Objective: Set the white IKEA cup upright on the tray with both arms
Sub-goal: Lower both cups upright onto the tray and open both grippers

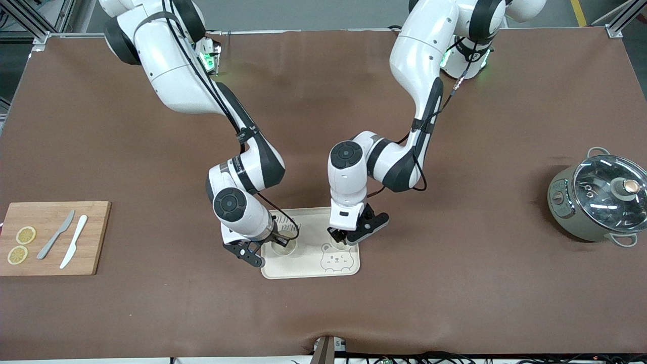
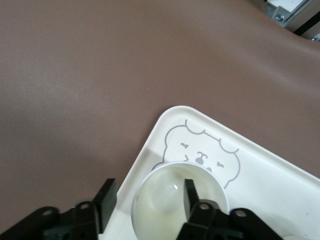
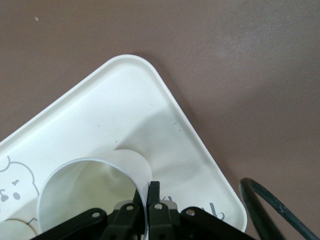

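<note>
**Front view: both cups upright on the tray, each with a pincer on its rim**

Front view shows the cream tray (image 1: 308, 270) near the middle of the desk (image 1: 323, 313), with both arms reaching down onto it. Two white cups stand on it, mouths up.

Right pincer (image 1: 275, 241): right wrist view shows its fingers (image 3: 150, 192) pressed together across the wall of a white cup (image 3: 95, 190), one finger inside the mouth and one outside. Closed on the rim. That cup (image 1: 283, 244) sits at the tray's end toward the right arm, close to the lettering.

Left pincer (image 1: 339, 237): left wrist view shows one finger (image 2: 189, 192) inside the second cup (image 2: 175, 200) and the other outside its wall with a visible gap, so the jaws look parted, not clamping. This cup (image 1: 343, 243) stands just above the bear-face drawing (image 1: 334, 261), near the tray's end toward the left arm.

Key relation: each cup's axis is vertical and lies directly under its own pincer; neither arm needs to cross. Both bases appear seated on the tray floor, inside the rim.

Judgement: placement looks essentially done. Next move is probably release by the right pincer and a straight vertical lift for both. Risk: a finger inside a mouth dragging the wall sideways and tipping the cup.
</note>
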You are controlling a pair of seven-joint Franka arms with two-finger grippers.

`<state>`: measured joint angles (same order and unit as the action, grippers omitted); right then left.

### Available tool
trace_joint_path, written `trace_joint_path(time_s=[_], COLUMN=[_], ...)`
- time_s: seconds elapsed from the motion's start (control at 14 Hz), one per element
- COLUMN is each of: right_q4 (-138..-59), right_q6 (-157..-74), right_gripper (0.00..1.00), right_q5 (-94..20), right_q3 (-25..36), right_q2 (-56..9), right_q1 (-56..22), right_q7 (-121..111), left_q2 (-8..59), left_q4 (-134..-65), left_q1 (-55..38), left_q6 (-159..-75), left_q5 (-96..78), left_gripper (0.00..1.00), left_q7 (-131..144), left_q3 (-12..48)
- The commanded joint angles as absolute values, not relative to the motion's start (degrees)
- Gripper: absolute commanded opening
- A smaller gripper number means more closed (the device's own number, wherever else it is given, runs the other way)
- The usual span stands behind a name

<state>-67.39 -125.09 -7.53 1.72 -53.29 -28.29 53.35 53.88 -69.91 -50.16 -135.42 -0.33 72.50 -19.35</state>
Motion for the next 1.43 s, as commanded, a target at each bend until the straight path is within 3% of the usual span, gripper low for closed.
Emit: trace_joint_path(time_s=[0.0, 0.07, 0.64, 0.86, 1.36], right_q4=[-67.5, -67.5, -67.41, -67.06, -67.5], right_q6=[-125.68, -125.77, -123.58, -113.86, -90.91], right_gripper=[0.66, 1.0, 1.0, 1.0, 1.0], right_q5=[-7.65, -7.65, -7.65, -7.21, -8.09], right_q3=[1.93, 2.02, 2.02, 2.37, 2.11], right_q2=[-53.53, -53.53, -50.72, -46.95, -28.24], right_q1=[-28.48, -28.48, -27.86, -27.77, -23.3], right_q7=[54.23, 54.23, 53.61, 53.0, 44.31], left_q2=[50.55, 49.67, 41.49, 39.03, 31.48], left_q4=[-70.57, -70.66, -71.63, -71.72, -76.63], left_q1=[-50.1, -49.05, -41.23, -38.5, -31.91], left_q6=[-134.65, -134.39, -127.11, -122.1, -114.53], left_q5=[-1.14, -1.23, -3.07, -4.39, -4.48], left_gripper=[1.0, 1.0, 1.0, 1.0, 1.0], left_q7=[73.21, 73.21, 63.31, 55.83, 38.08], left_q3=[-19.78, -19.78, -16.71, -16.35, -16.35])
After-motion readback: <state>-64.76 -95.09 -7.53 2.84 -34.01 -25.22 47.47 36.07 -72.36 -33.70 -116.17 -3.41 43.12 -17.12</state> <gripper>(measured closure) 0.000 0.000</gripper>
